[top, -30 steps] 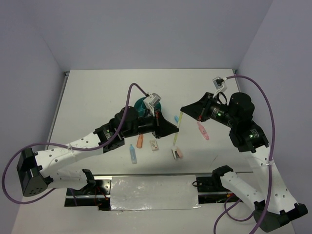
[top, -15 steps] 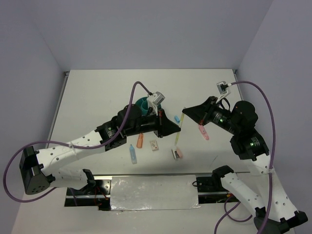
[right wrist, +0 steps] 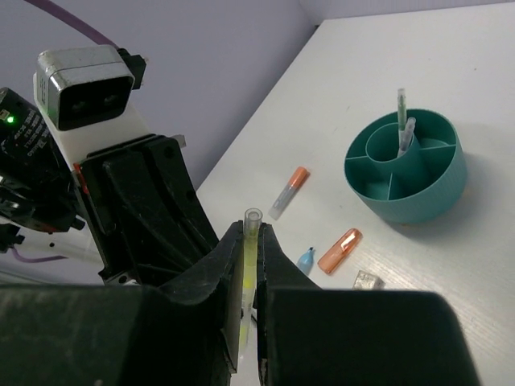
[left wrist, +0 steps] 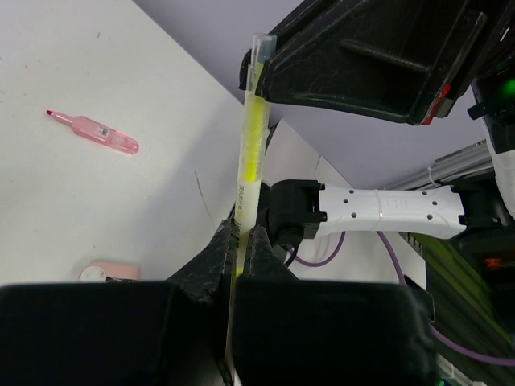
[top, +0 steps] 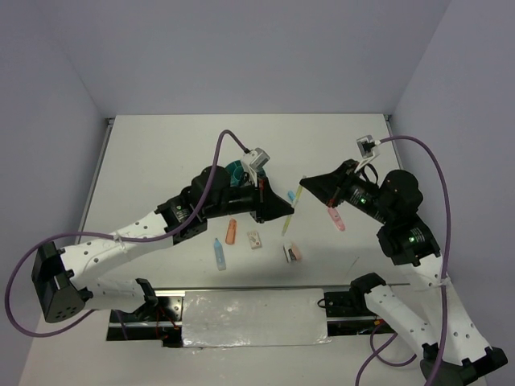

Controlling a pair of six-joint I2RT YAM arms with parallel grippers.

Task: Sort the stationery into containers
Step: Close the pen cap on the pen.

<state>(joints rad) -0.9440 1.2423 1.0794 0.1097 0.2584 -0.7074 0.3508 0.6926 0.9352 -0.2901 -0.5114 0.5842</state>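
plainly, the danger lies in the shared hold: the yellow pen hangs in mid-air, right of centre in the top view. the left gripper is clamped on its lower barrel, and the right gripper looks pinched on its upper end. if one arm pulls away while the other pair of jaws is not released, the slim, smooth barrel could twist, skid through the pads or flick free. if both let go together, it would drop to the table among the pink marker and the small pieces below. such a long pen could also catch the rim of the teal organiser, which sits just left of centre, half hidden behind the left wrist. the pen is thin and straight, a clear tube with a bright yellow core, fine print low on the barrel and an open round tip.
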